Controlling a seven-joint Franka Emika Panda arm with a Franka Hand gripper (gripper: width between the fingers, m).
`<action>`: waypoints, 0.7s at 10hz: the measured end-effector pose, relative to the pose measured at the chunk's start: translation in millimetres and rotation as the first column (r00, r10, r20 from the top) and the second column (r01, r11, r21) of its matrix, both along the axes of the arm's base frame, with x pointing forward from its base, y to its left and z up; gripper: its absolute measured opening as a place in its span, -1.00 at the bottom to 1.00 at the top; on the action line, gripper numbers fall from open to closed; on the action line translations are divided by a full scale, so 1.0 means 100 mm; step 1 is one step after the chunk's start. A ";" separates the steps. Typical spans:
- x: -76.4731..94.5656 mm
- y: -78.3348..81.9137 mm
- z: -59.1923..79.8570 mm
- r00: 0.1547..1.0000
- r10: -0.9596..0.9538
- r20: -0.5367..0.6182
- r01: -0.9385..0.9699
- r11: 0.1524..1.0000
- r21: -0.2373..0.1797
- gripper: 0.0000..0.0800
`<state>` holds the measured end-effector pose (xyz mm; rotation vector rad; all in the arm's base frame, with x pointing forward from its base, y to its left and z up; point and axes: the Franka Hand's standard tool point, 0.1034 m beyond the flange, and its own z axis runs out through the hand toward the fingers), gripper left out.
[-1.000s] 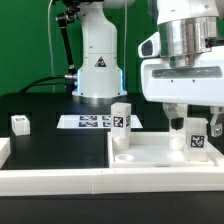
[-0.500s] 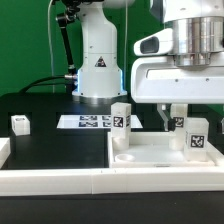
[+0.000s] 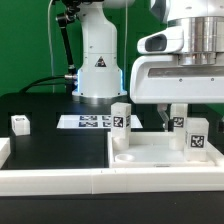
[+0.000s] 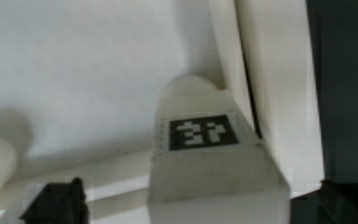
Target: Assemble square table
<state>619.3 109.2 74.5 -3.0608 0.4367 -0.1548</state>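
Note:
The white square tabletop (image 3: 150, 155) lies at the exterior view's right. Three white tagged legs stand on it: one at its left corner (image 3: 121, 118), one at the back (image 3: 178, 118), one at the right (image 3: 197, 134). A fourth leg (image 3: 20, 123) lies loose on the black table at the exterior view's left. My gripper (image 3: 176, 108) hangs open around the top of the right leg. In the wrist view that leg (image 4: 202, 130) stands between my dark fingertips (image 4: 60, 200), with a gap on each side. My gripper (image 4: 206, 203) holds nothing.
The marker board (image 3: 92, 122) lies flat behind the tabletop, in front of the robot base (image 3: 97, 70). A long low white border wall (image 3: 60, 181) runs along the front edge. The tabletop's raised rim (image 4: 247, 60) shows beside the leg.
My gripper has stayed at the right leg, which stays standing on the tabletop. Nothing on the table has moved.

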 end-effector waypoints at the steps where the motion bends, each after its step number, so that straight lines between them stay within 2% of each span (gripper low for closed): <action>1: 0.00 0.00 0.00 1.000 -0.011 0.000 0.011 1.000 0.002 0.37; 2: 0.00 0.00 0.00 1.000 -0.026 -0.001 0.026 1.000 0.003 -0.08; 3: 0.00 -0.01 0.00 1.000 -0.027 -0.001 0.027 1.000 0.003 -0.27; 4: 0.00 -0.01 0.00 1.000 -0.028 -0.001 0.028 1.000 0.003 -0.27; 5: 0.00 -0.01 0.00 0.994 -0.109 -0.004 0.109 0.994 0.014 -0.27; 7: 0.01 0.00 0.00 0.911 -0.412 -0.022 0.412 0.909 0.052 -0.27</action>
